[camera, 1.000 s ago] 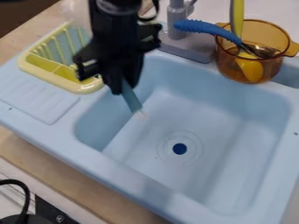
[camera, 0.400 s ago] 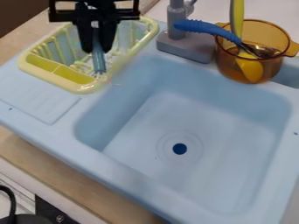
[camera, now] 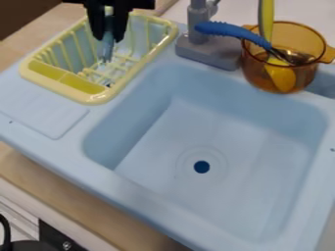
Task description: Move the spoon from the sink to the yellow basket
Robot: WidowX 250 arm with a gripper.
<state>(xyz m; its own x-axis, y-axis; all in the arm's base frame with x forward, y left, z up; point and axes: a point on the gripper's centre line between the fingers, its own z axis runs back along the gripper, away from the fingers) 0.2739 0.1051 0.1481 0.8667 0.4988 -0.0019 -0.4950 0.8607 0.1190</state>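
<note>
Black fingers (camera: 119, 28) grip the bluish spoon (camera: 107, 48); it's at the yellow basket (camera: 93, 99) (in or above, unclear).

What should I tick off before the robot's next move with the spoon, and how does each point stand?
1. Spoon out of the sink: ok.
2. Gripper over the yellow basket: ok.
3. Spoon between the gripper's fingers, pointing down into the basket: ok.
4. Spoon's lower end resting on the basket's floor: cannot tell.
5. Gripper beside the faucet, not touching it: ok.
6. Spoon let go: not ok; it looks held, so check item 4 before opening.
</note>
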